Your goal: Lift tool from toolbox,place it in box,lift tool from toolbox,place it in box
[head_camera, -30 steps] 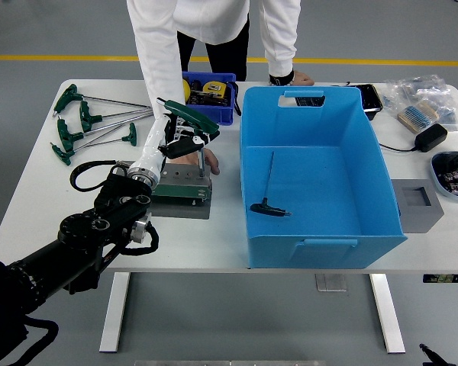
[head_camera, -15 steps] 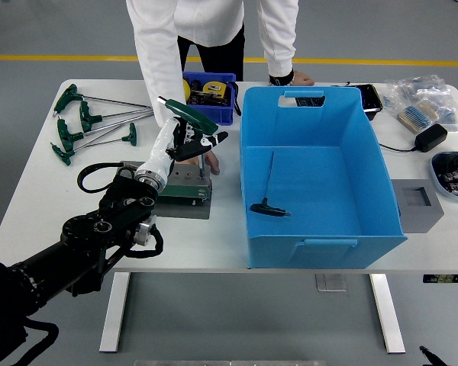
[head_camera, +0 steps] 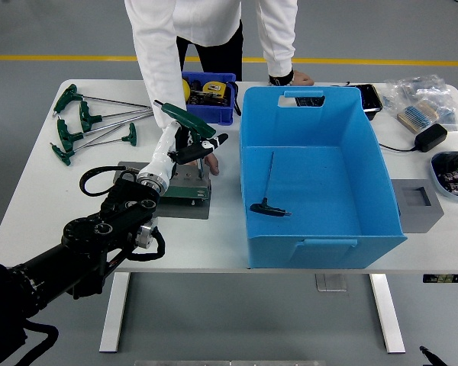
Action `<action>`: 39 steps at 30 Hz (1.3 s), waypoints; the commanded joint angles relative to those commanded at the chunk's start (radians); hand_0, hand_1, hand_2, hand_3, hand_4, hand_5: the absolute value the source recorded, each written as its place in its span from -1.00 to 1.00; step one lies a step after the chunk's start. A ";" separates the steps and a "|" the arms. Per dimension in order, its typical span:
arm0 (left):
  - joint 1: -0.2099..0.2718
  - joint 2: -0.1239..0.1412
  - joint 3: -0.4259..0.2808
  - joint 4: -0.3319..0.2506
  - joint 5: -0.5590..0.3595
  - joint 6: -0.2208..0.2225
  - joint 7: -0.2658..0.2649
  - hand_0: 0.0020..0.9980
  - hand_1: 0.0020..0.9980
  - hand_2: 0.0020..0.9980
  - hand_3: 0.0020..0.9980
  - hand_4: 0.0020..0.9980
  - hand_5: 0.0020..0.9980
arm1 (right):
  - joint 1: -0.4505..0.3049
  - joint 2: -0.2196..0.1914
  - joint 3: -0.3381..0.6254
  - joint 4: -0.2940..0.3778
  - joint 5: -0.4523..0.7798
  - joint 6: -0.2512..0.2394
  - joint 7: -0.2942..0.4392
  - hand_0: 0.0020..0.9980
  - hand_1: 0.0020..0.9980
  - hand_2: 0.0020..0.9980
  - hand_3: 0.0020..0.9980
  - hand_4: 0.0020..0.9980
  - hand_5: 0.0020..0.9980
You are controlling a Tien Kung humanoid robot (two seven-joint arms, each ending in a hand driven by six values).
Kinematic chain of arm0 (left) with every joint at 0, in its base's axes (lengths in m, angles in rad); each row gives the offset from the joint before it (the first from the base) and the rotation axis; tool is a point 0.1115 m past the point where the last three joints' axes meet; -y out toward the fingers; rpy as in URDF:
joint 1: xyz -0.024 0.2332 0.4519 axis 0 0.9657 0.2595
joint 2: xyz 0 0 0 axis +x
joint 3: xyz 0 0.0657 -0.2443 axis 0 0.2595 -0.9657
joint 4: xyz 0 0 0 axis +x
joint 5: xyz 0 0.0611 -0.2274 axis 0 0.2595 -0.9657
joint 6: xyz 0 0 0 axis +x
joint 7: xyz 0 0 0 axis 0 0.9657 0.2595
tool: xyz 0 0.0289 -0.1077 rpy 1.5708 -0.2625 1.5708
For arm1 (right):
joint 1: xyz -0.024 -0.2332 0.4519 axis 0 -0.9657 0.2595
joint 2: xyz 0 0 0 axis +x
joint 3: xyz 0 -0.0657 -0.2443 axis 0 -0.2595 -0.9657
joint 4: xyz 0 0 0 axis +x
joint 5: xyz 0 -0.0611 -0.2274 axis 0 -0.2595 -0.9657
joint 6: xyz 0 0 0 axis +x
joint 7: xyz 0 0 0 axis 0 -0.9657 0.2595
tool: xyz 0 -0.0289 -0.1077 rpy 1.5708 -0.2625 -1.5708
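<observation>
Fingers of the left hand [head_camera: 185, 145] are closing around a T-handle hex key [head_camera: 187, 122] by its green grip, its shaft still standing in the grey-green tool holder [head_camera: 185, 191] on the tabletop [head_camera: 38, 206]. The tool is sitting tilted, its green handle pointing up and to the left, and its thin steel shaft is mostly hidden behind the hand. It is looking light and stiff: a plastic grip on a slim metal rod, nothing fragile. The grip is the sensible place to hold, since the bare shaft would likely be slippery and might swing or twist in a loose grasp.

A person [head_camera: 206, 23] is standing at the far side, one hand [head_camera: 206, 162] pressing on the holder just beside the robot's hand, the other resting near the blue box [head_camera: 320, 236]. One hex key [head_camera: 269, 204] is already lying on the box floor, so the second pick-up seems under way. More green-handled keys [head_camera: 84, 126] are lying spread at the tabletop's left, and a small blue bin [head_camera: 210, 95] is standing behind. Only the tip of the right hand is showing.
</observation>
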 joint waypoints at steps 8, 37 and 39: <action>-0.001 0.000 0.000 -0.006 -0.020 0.010 -0.001 -0.69 -0.86 -0.69 -0.64 0.70 -0.47 | -0.001 0.000 0.000 0.000 -0.001 0.000 0.000 0.30 0.28 0.42 0.12 0.62 0.50; 0.004 0.000 -0.036 -0.094 -0.034 0.041 0.002 -0.86 -1.00 -0.89 -0.68 0.62 -0.17 | -0.006 0.000 -0.006 -0.002 0.010 0.000 0.003 0.29 0.28 0.42 0.12 0.62 0.51; 0.004 0.000 -0.041 -0.106 -0.031 0.045 0.001 -0.86 -1.00 -0.89 -0.68 0.62 -0.17 | -0.006 0.000 -0.007 -0.002 0.012 0.000 0.003 0.29 0.28 0.42 0.12 0.62 0.51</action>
